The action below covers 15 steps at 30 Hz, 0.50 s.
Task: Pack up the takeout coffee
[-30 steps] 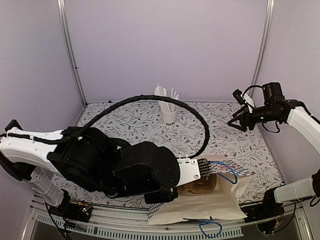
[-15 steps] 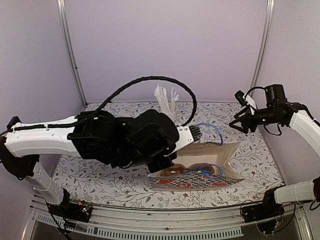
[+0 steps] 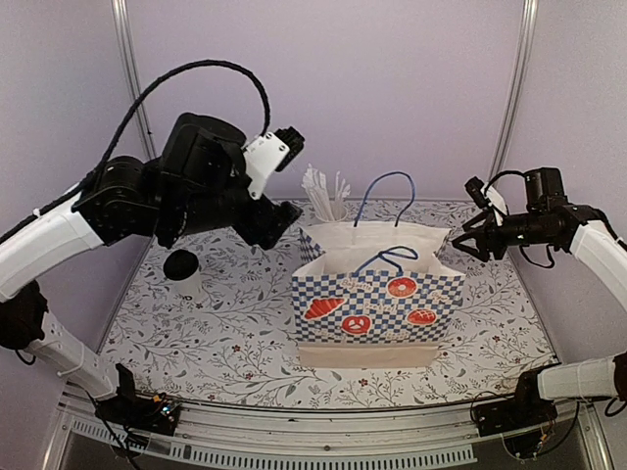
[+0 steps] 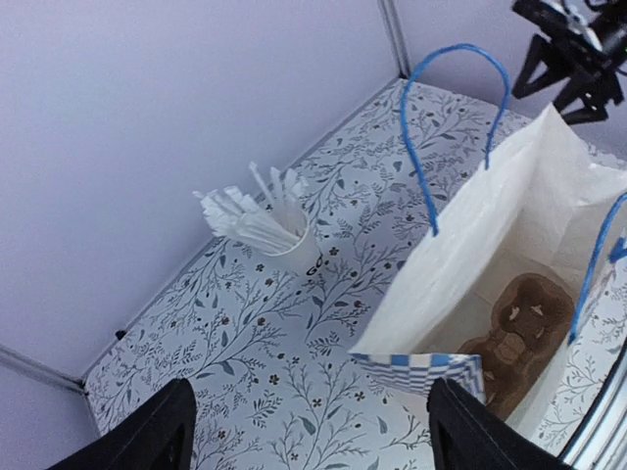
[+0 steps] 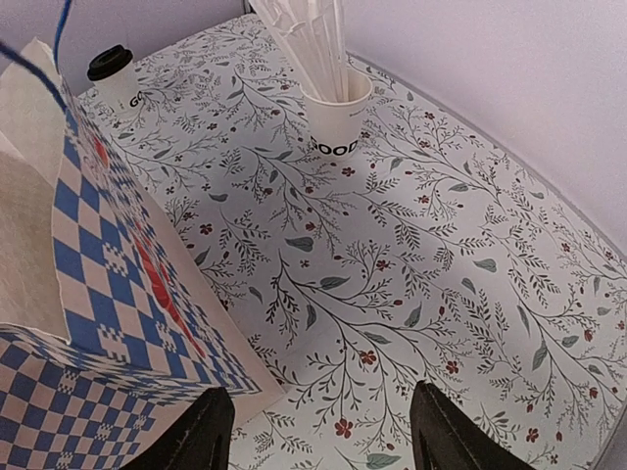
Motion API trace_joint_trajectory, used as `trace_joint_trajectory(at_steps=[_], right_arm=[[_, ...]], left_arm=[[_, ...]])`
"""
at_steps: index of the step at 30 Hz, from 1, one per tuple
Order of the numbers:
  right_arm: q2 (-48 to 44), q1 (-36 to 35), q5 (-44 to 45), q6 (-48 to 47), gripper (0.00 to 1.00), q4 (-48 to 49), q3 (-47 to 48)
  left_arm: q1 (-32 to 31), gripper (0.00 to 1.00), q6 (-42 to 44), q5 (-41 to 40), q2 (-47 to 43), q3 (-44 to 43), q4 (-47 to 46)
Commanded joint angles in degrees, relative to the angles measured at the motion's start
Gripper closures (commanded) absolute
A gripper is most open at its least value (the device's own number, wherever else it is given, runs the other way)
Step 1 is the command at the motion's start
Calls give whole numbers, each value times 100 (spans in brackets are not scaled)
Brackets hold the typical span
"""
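The takeout coffee stands upright on the left side of the table, well apart from the checked paper bag at the middle, and nothing is touching it. I'd judge it light and soft-walled. Paper like that dents under a hard pinch, and the black lid could pop off if squeezed at the rim. Whether it is full can't be told from here. The safest hold is probably around the mid-wall, just below the lid, keeping it level. The bag stands open with a brown cup carrier at its bottom. A cup of straws sits behind the bag. The left gripper hangs high, spread wide and empty. The right gripper, beside the bag, is also parted and holds nothing.
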<state>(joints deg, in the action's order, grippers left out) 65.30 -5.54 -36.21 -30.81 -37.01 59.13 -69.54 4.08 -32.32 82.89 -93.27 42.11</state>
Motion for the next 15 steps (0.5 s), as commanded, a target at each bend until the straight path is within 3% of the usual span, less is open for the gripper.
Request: trace_joint_trajectory(at_steps=[1, 7, 12, 15], right_arm=[[-135, 38, -106, 50, 35, 187, -143], [-57, 41, -185, 42, 35, 317, -220], [132, 36, -277, 39, 33, 234, -28], [128, 41, -297, -102, 31, -137, 419]], left_arm=[[990, 14, -1197, 106, -491, -217, 866], [2827, 12, -2043, 895, -848, 307, 1667], [4254, 9, -2135, 1850, -1129, 1317, 1195], [4735, 7, -2037, 2421, -1090, 1715, 908]])
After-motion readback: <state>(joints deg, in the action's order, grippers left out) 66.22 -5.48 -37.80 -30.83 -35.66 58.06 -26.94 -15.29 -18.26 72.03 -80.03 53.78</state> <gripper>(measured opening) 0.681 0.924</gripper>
